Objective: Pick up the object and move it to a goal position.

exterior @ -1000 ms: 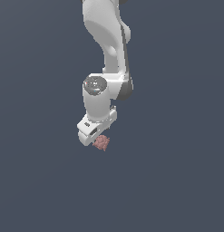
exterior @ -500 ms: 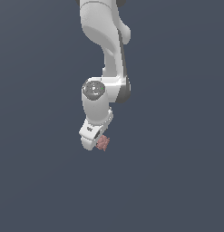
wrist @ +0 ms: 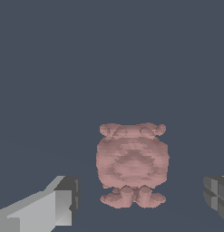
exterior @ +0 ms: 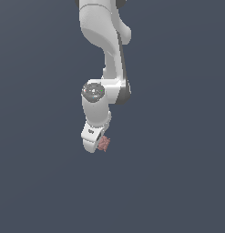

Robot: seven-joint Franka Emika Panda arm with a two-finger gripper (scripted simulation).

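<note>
The object (wrist: 131, 163) is a small lumpy pinkish-brown lump resting on the dark grey floor. In the wrist view it lies between my two fingers, with a gap on each side: one fingertip (wrist: 63, 199) on one side, the other fingertip (wrist: 216, 194) on the opposite side. My gripper (wrist: 140, 199) is open and touches nothing. In the exterior view the object (exterior: 104, 144) shows just beside the white hand, at the exterior view's right of it, and my gripper (exterior: 99, 144) is low over it, with the fingers mostly hidden by the hand.
The flat dark grey floor (exterior: 177, 182) spreads all around. The white arm (exterior: 107, 41) rises from the hand toward the top of the exterior view. No goal marker shows.
The wrist and hand have come down a little toward the object. The object has not moved.
</note>
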